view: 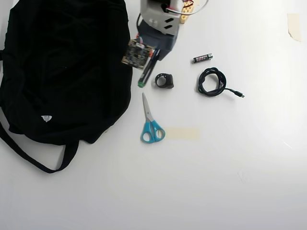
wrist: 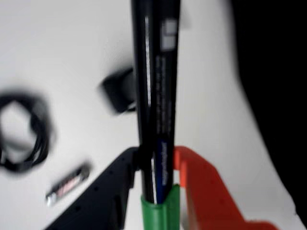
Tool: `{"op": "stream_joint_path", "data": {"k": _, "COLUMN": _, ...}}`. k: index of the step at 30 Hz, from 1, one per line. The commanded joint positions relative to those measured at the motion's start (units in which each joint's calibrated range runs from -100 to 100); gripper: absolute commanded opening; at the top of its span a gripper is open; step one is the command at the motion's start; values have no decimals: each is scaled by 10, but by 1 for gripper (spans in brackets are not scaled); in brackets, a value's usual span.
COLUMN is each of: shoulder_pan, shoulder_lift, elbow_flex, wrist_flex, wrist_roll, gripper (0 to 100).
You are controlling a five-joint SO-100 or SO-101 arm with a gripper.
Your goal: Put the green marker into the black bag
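Random stuff on the white table (view: 249, 182): blue-handled scissors (view: 151, 124) beside a strip of beige tape (view: 182, 133). Further up there's a coiled black cable (view: 212, 82), a small black battery (view: 202, 58) and a little black ring-shaped thing (view: 164, 80).

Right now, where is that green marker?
In the overhead view the green marker is near the top centre, clamped in the pincer, between the black bag on its left and a small black ring-like object on its right.

My gripper (wrist: 156, 165) has one black finger, one orange; overhead I see a bare circuit board (view: 135, 53) and white housing (view: 160, 14).
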Motion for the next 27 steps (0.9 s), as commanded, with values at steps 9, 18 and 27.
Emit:
{"op": "stream_joint_path", "data": {"k": 9, "shoulder_pan": 212, "shoulder_lift": -9, "elbow_flex": -10, "wrist_flex": -69, "wrist_roll": 0, "gripper": 2}}
{"op": "stream_joint_path", "data": {"k": 18, "shoulder_pan": 393, "shoulder_lift": 66, "elbow_flex": -37, "wrist_flex": -149, "wrist_roll": 4, "gripper": 2}}
{"op": "stream_joint_path", "data": {"k": 27, "shoulder_pan": 469, "shoulder_lift": 300, "elbow_flex": -282, "wrist_flex": -149, "wrist_roll": 5, "gripper": 2}}
